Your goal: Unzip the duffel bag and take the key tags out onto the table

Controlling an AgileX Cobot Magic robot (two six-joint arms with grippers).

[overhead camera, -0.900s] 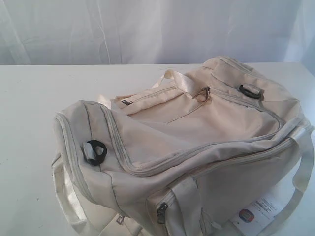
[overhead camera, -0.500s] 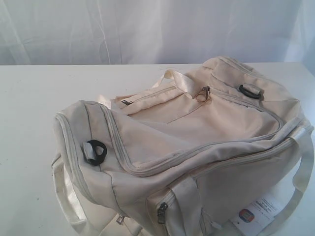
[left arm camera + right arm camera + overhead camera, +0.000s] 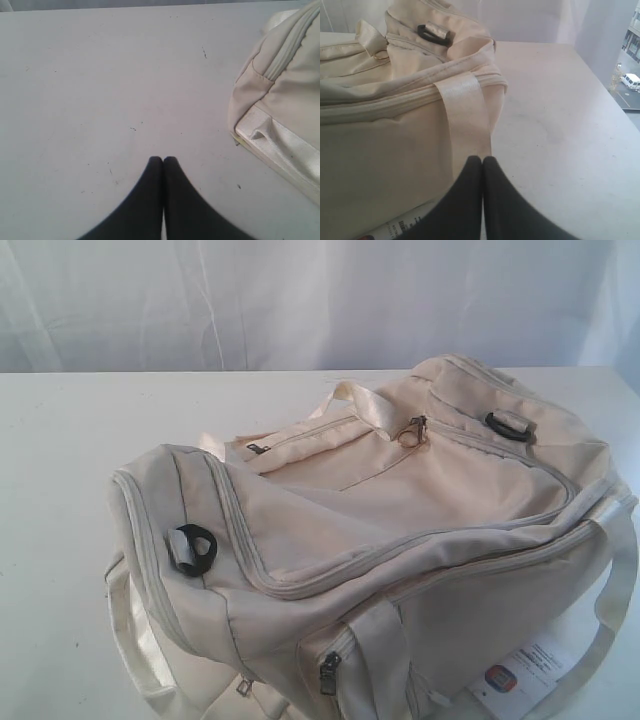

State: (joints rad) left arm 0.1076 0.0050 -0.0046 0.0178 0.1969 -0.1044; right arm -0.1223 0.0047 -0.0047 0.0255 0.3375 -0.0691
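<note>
On the wide white tabletop (image 3: 60, 440), the cream-white fabric duffel bag (image 3: 400, 530) lies zipped, key tags unseen. The black left gripper (image 3: 163, 159) and right gripper (image 3: 483, 159) are clenched empty; tugging the metal zipper pull (image 3: 414, 430) unbraced could drag the soft bag.

Duffel bag (image 3: 400, 510): matt cloth; webbing strap (image 3: 465, 110) by right claw (image 3: 482, 159), satin sheen; strap ring (image 3: 193, 545) black plastic. Table (image 3: 60, 470) smooth, matt.
</note>
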